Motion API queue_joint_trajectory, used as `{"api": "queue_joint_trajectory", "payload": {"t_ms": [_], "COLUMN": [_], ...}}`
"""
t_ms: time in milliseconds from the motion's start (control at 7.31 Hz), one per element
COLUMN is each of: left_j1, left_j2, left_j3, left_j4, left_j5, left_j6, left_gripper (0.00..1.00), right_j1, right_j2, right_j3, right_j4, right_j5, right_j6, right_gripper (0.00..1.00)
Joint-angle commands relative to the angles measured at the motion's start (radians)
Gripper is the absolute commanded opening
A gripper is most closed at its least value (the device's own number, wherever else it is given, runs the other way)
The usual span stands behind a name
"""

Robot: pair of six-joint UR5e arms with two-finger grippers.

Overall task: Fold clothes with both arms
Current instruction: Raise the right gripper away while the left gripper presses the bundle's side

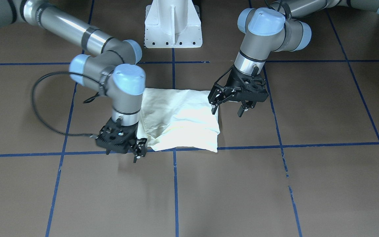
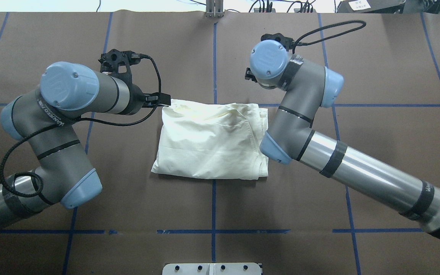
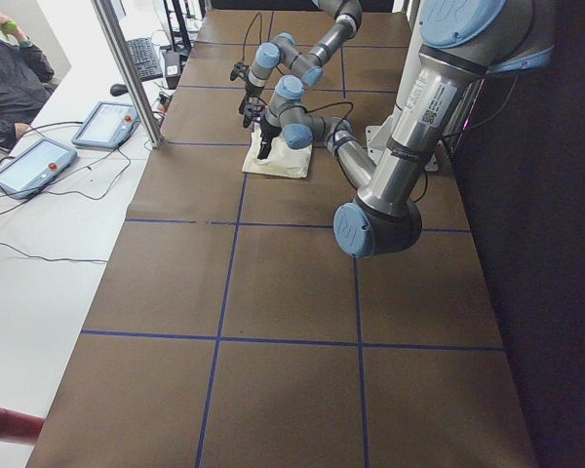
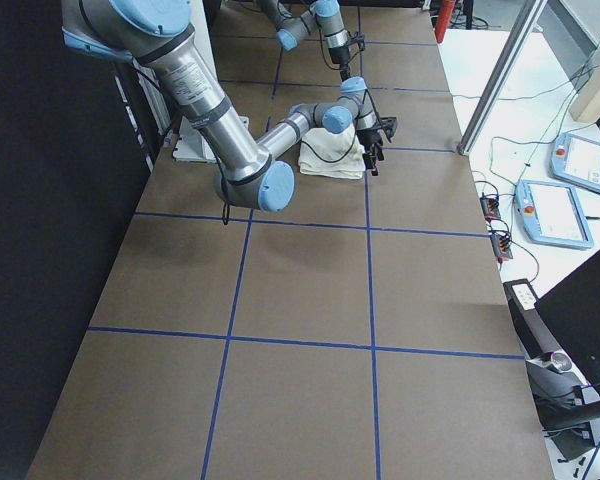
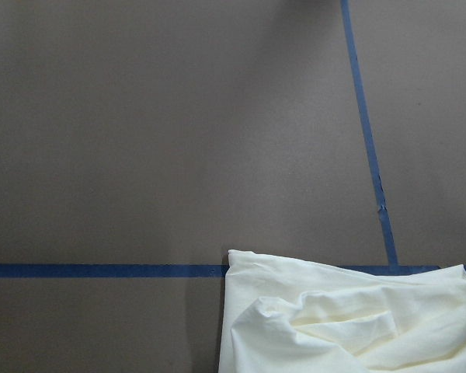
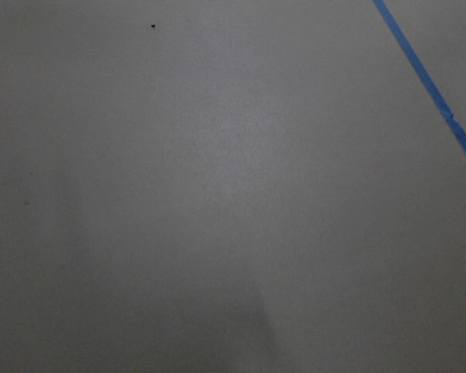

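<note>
In the front-facing view we see the shirt (image 1: 179,118) lying folded on the brown table (image 1: 275,191), plain cream side up. The left gripper (image 1: 226,113) hangs at the shirt's edge on this view's right, fingers spread with nothing between them. One fingertip overlaps the cloth's edge, and we cannot tell whether it touches. The right gripper (image 1: 123,154) stands just beside the shirt's corner on the view's left, fingers likewise spread and empty. From overhead the shirt (image 2: 212,141) lies across a blue tape line (image 2: 213,206), and the left arm (image 2: 71,110) and right arm (image 2: 300,107) partly hide their grippers. From either table end the shirt (image 3: 281,166) (image 4: 325,165) is a small pale bundle. The left wrist camera shows the shirt's corner (image 5: 334,326) at a tape line. The right wrist camera shows only bare table and tape.
</note>
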Motion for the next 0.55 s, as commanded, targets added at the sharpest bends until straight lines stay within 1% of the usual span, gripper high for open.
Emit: {"api": "queue_joint_trajectory", "payload": {"t_ms": [0,137,410], "left_j1": [0.048,0.081,0.156], "left_j2": [0.088,0.088,0.058], "left_j3": [0.037,0.042,0.045], "left_j4": [-0.271,-0.303,-0.302], "left_j5": [0.003,0.005,0.006], "left_j6": [0.002,-0.012,-0.225], "left_gripper": [1.00,1.00,1.00], "right_j1": [0.055,0.055,0.055], "right_j2": [-0.003,-0.008,-0.038], "right_j3": [0.060,0.086,0.121], "right_j4": [0.003,0.004,0.004], "right_j5": [0.100,0.128,0.128], "right_j6": [-0.097,-0.097,-0.097], "right_gripper": [1.00,1.00,1.00]}}
